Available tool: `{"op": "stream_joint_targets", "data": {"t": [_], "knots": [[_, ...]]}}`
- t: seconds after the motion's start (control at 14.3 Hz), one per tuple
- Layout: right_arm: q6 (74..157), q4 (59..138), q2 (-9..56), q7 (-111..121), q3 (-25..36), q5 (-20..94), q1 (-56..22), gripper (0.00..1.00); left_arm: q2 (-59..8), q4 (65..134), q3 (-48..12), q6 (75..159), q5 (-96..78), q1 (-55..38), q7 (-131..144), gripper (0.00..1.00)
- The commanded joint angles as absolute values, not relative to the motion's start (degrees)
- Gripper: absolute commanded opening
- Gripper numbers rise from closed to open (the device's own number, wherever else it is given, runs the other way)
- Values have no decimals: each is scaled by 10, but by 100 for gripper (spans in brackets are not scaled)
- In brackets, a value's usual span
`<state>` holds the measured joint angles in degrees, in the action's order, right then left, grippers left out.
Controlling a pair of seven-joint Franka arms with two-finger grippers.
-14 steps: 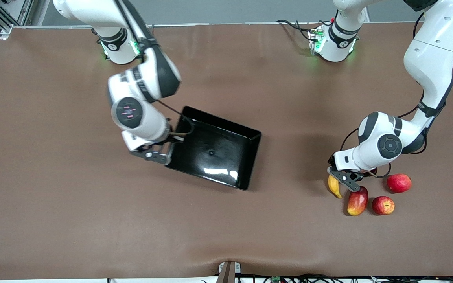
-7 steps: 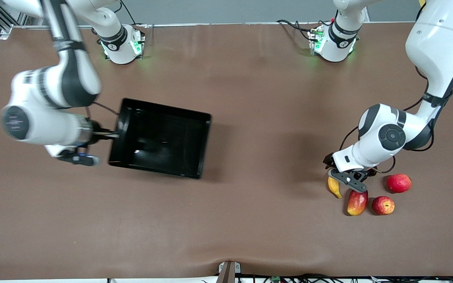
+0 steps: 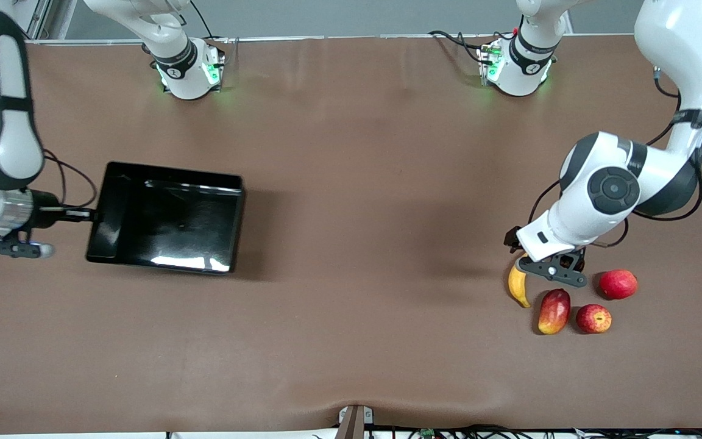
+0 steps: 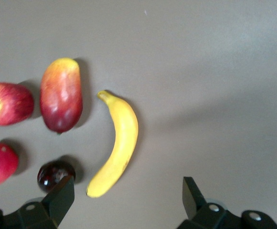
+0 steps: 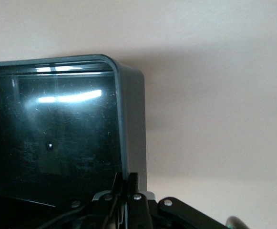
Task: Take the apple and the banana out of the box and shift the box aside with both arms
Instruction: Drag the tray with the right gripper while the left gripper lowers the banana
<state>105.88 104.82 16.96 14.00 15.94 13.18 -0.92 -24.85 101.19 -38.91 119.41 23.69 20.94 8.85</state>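
We've just hauled the box a long way toward the right arm's end of the table, and it is still moving in the air there, empty, with glare streaking its glossy floor. Our right gripper is pressed together on the box wall at that end, and the right wrist view shows the thin wall running straight into the pinch. At the left arm's end, our left gripper has lifted well up and its fingers now stand spread wide, empty, hanging over the fruit. The banana lies free on the table, and the apple sits nearer the front camera, just beside the mango; a plain red fruit rests close by. So by our reckoning both fruits are out, the banana has just been let go, and the box is nearly where it needs to be, though only one arm is on it. As for what's hidden: the left wrist view picks out a small dark round thing by the banana's end, which the gripper covers in the front view, and we can't say what it is. The right forearm runs off the picture's edge.
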Motion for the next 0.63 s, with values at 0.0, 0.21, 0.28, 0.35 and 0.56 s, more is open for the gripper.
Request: {"op": "stream_joint_targets", "data": {"t": [0.0, 0.21, 0.28, 0.35, 0.56], "knots": [[1092, 1048, 200, 226, 145, 135, 45, 0, -229, 998, -396, 1148, 239, 214, 117, 100], [1135, 1048, 236, 280, 143, 143, 83, 0, -201, 974, -396, 1104, 198, 214, 137, 100], [1156, 1048, 252, 313, 142, 157, 97, 0, -189, 973, -396, 1097, 180, 215, 150, 100], [1168, 1048, 266, 347, 143, 179, 107, 0, -174, 972, -396, 1093, 172, 214, 154, 100], [1174, 1048, 287, 377, 143, 213, 118, 0, -163, 921, -396, 1043, 173, 214, 149, 100]]}}
